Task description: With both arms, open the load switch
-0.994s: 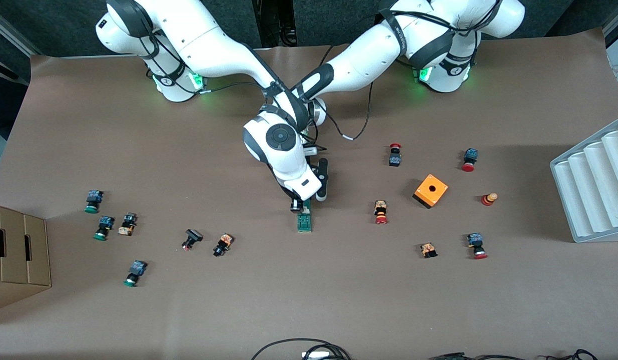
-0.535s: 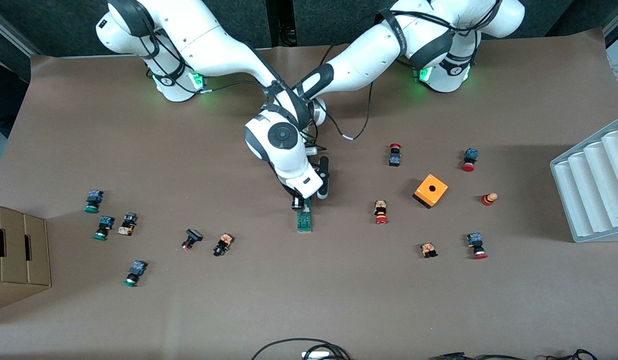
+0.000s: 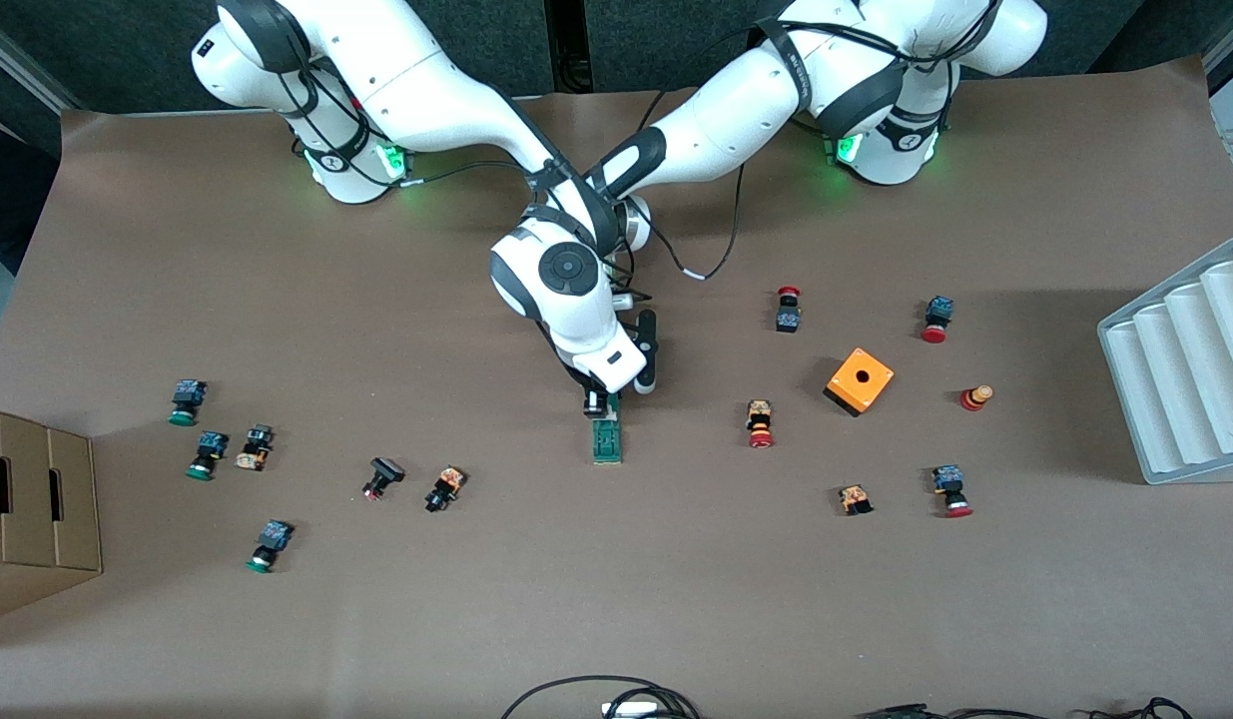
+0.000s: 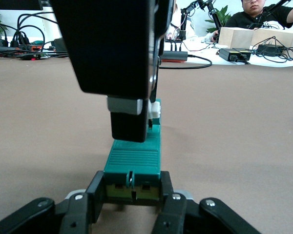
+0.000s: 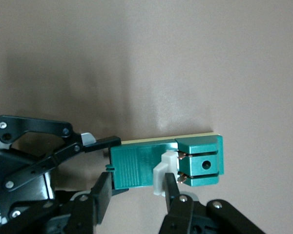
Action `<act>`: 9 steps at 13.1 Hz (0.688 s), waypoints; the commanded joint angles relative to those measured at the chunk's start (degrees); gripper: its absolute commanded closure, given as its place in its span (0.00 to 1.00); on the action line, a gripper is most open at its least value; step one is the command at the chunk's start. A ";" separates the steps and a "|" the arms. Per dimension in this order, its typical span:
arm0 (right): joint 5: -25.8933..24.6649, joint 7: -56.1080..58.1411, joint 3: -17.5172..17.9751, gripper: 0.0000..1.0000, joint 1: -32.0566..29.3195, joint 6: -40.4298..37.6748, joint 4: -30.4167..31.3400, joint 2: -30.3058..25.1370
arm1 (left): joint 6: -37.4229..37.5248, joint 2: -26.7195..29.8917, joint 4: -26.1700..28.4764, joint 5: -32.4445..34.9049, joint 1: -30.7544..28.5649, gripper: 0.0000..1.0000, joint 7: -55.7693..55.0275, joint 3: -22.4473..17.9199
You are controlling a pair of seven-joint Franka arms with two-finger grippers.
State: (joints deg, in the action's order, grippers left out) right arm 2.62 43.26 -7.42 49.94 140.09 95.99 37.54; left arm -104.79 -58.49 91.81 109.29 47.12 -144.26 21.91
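A white ridged tray stood at the table's edge at the left arm's end, its channels showing nothing inside, while a cardboard box with two slots sat at the edge at the right arm's end, its contents hidden. Near the middle of the brown table lay the load switch, a narrow green block lying lengthwise toward the front camera. The left gripper was clamped on the end of the switch farther from the front camera, a black finger pressed against each side of the green body. The right gripper came down from above onto the same half of the switch, its fingers set around the white sliding piece on the block's top face, one of them touching that piece; the jaws stood partly apart, and whether they pinched it could not be told. The switch's end nearer the front camera lay uncovered on the table. An orange cube with a hole rested toward the left arm's end, with red-capped push buttons scattered around it. Green-capped push buttons lay near the cardboard box.
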 commanded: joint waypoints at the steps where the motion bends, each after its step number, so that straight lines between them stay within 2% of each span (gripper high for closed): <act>1: -1.30 -1.86 0.12 0.48 0.94 0.45 1.04 0.16 | 0.99 -1.01 -0.31 -0.57 0.51 0.72 -1.20 -0.38; 9: -2.80 -3.01 0.12 0.50 1.03 3.43 1.04 1.83 | 0.99 -1.01 -0.31 -0.57 0.51 0.72 -1.20 -0.38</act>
State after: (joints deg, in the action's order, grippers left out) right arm 1.10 41.68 -7.28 50.61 141.08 96.29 38.55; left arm -104.79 -58.49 91.81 109.29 47.12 -144.27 21.91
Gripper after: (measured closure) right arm 0.493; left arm 0.511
